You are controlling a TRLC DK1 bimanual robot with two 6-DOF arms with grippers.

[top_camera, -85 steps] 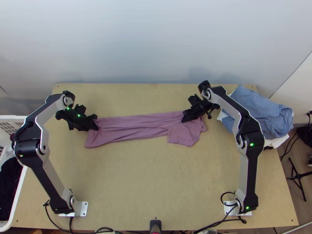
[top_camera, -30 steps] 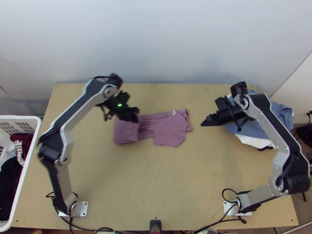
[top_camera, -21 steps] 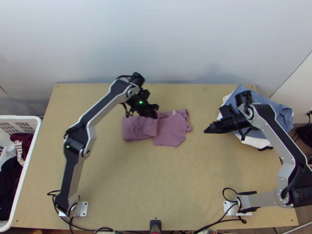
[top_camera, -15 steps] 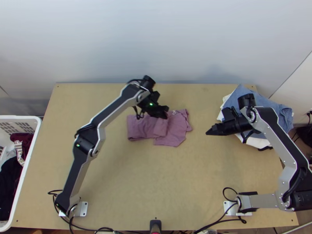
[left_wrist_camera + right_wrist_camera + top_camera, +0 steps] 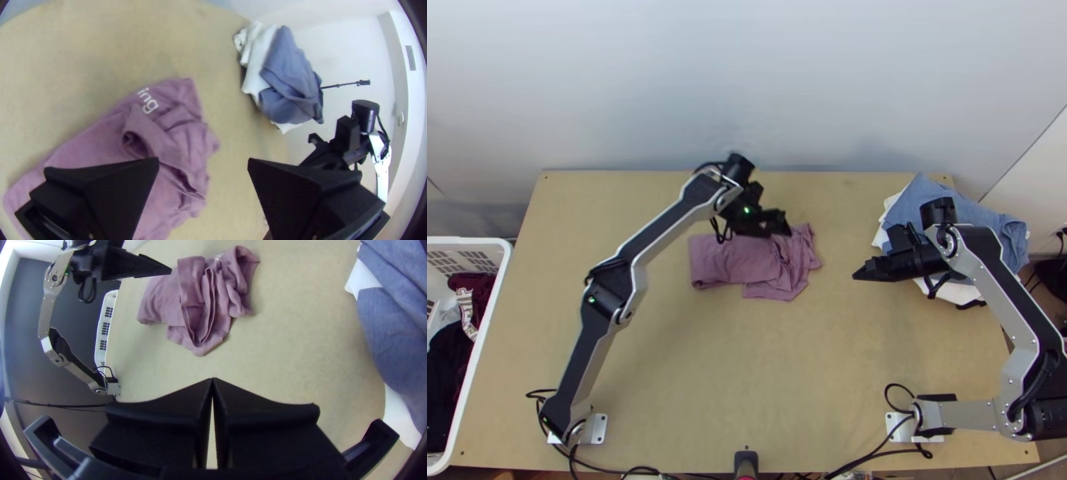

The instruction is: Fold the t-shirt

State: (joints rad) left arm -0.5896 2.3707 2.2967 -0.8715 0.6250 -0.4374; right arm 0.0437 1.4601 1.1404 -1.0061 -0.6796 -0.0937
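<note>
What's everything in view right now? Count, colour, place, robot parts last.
t-shirt: 1, mauve, on the table, folded, one end bunched
blue cloth: at least 1, blue, top of the far-right pile
white cloth: count unclear, white, under the blue
table: 1, light wood, under the t-shirt
basket: 1, white, at the table's left edge
dark clothes: count unclear, near-black, in the basket
maroon cloth: 1, white print, in the basket
wall: 1, pale grey, beyond the table
arms: 2, silver-grey and black, based near left and near right
left gripper: 1, black, open, over the t-shirt
right gripper: 1, black, shut, between t-shirt and pile
</note>
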